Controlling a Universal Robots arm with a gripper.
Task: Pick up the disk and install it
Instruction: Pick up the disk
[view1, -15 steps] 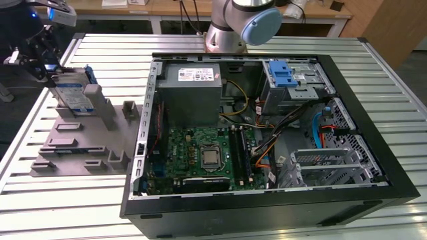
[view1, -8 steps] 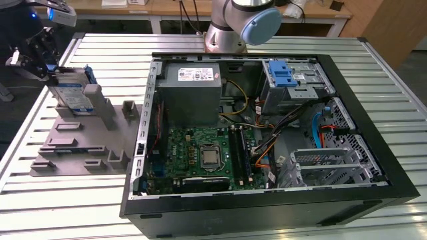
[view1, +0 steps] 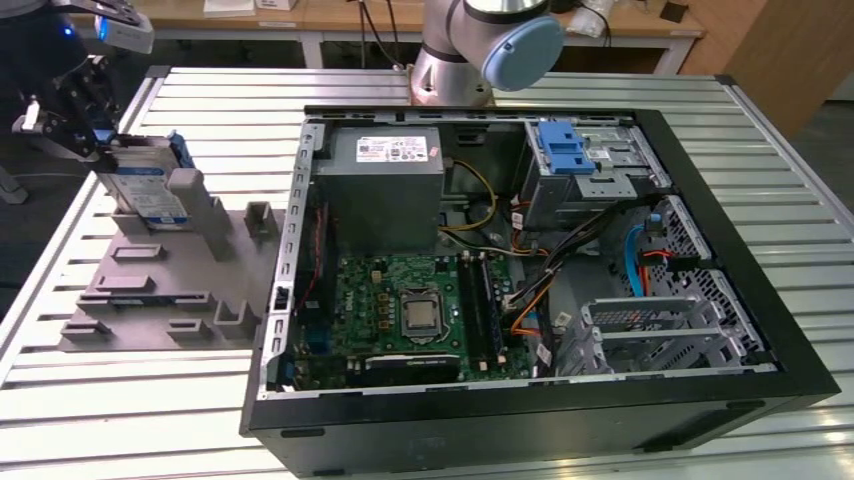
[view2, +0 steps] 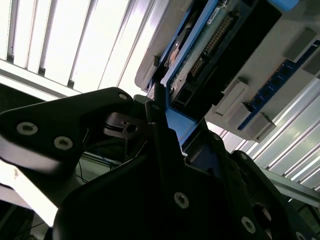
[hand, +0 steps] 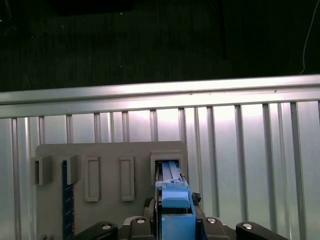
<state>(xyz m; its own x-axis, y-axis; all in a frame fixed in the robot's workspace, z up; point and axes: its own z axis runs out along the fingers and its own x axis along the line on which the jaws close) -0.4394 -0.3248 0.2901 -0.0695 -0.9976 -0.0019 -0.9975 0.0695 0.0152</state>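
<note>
The fingers (view2: 159, 131) are drawn in narrow, clamping the blue end of the disk (view1: 144, 185), which stands on edge in a slot of the grey holder (view1: 160, 290) on the desk (view1: 134, 400). Beside the holder, toward the exterior view's right, the open computer case (view1: 534, 430) holds a circuit board (view1: 400, 300), a grey power supply (view1: 380, 185) and a metal drive cage (view1: 594, 170).

Bright overhead light, glaring metal.
Slatted table (view2: 65, 45) burns white in the second wrist view; computer case (view1: 534, 430) interior sits dimmer.

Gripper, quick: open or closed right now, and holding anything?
Gripper: closed on the blue end handle of the disk, which stands upright in the grey holder.
</note>
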